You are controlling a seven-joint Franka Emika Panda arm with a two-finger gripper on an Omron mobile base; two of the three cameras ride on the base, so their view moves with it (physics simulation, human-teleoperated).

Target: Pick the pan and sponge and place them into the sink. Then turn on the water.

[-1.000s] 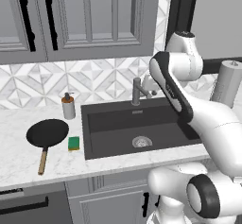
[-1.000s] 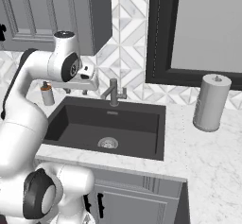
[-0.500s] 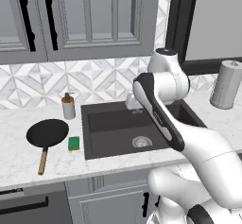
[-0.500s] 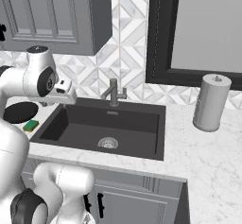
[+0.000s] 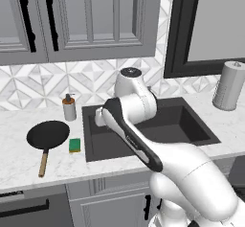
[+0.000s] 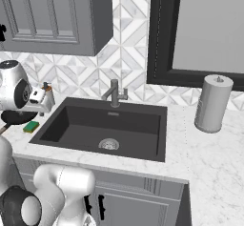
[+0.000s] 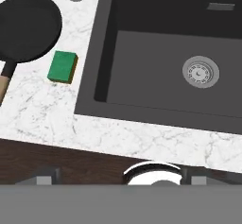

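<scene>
The round black frying pan with its wooden handle (image 7: 29, 27) and the small green sponge (image 7: 62, 67) lie on the white marble counter (image 7: 42, 109) just beside the dark grey sink (image 7: 156, 53) — neither is in it — so the gripper (image 7: 118, 176), jaws wide and empty, hangs above, likely lining up a first pick.

Left base view looks forward and down from behind the arm's left, across the counter (image 5: 19, 159) to the sink (image 5: 191, 125). Right base view comes from behind the right, a touch nearer, square on the sink (image 6: 138, 125). Hand view peers almost straight down, close over the sink (image 7: 142, 57) and its left counter (image 7: 38, 105). All three share the sink.
</scene>
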